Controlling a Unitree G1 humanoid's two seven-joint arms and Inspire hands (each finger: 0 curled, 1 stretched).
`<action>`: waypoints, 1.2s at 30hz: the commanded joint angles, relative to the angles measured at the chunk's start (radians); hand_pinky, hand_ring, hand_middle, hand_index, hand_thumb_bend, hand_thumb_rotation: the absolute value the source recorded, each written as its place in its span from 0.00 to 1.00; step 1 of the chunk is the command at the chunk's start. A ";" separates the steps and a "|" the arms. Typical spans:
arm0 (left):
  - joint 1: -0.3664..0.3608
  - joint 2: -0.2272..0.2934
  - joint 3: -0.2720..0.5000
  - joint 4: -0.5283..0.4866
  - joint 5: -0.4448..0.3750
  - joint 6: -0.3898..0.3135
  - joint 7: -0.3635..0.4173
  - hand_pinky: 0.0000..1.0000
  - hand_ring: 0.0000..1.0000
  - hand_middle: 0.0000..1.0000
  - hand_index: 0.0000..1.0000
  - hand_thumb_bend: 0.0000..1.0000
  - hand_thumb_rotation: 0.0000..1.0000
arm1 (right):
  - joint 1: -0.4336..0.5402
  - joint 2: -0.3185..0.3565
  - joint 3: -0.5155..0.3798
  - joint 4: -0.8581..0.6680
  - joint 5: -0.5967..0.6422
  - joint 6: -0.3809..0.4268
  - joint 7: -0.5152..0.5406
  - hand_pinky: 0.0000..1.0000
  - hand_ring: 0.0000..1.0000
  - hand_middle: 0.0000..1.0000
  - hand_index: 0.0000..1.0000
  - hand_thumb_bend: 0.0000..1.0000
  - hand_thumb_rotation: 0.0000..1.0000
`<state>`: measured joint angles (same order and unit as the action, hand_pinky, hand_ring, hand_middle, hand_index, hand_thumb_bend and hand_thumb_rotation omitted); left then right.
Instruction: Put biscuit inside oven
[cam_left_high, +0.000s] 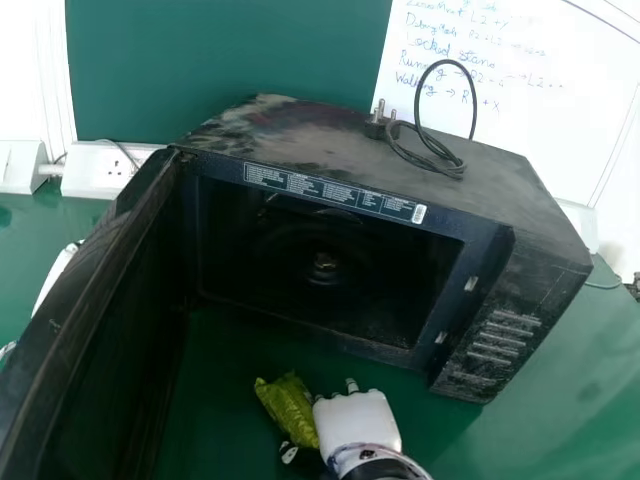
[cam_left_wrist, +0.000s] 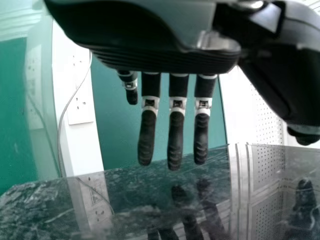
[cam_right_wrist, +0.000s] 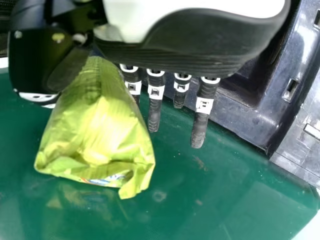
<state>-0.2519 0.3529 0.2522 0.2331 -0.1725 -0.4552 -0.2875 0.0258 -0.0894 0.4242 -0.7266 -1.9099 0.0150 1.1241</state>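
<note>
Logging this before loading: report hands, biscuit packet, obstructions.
Right hand pinching green biscuit packet, outside the oven. Left hand open, fingers straight. Oven door open, nothing seen blocking entry.

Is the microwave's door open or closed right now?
Open: the head view shows the door swung out on the robot's left, and the dark inside of the microwave is visible.

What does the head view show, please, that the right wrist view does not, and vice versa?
Head view: a power cord with its plug atop the microwave oven, and a whiteboard.
Right wrist view: coloured print on the biscuit packet, and the black fingertips of the right robot hand.
Both: packet, right robot hand, microwave oven, green tabletop.
</note>
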 joint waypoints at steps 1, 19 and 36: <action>-0.005 -0.008 -0.004 0.011 -0.004 -0.013 -0.004 0.30 0.37 0.44 0.48 0.51 0.06 | 0.048 -0.016 0.056 0.064 0.039 -0.064 0.072 0.56 0.70 0.75 0.69 0.67 0.40; 0.006 -0.010 -0.008 -0.019 0.006 0.000 0.011 0.29 0.36 0.44 0.48 0.51 0.06 | 0.067 0.002 -0.021 0.050 0.174 0.000 -0.006 0.50 0.41 0.49 0.70 0.56 0.02; 0.008 -0.010 -0.006 -0.023 0.006 0.003 0.011 0.29 0.35 0.43 0.48 0.51 0.06 | 0.040 -0.002 -0.172 -0.032 0.330 0.064 -0.147 0.33 0.31 0.47 0.49 0.53 0.00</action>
<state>-0.2519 0.3491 0.2504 0.2270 -0.1701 -0.4543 -0.2826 0.0524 -0.0898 0.2650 -0.7433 -1.6157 0.0776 0.9693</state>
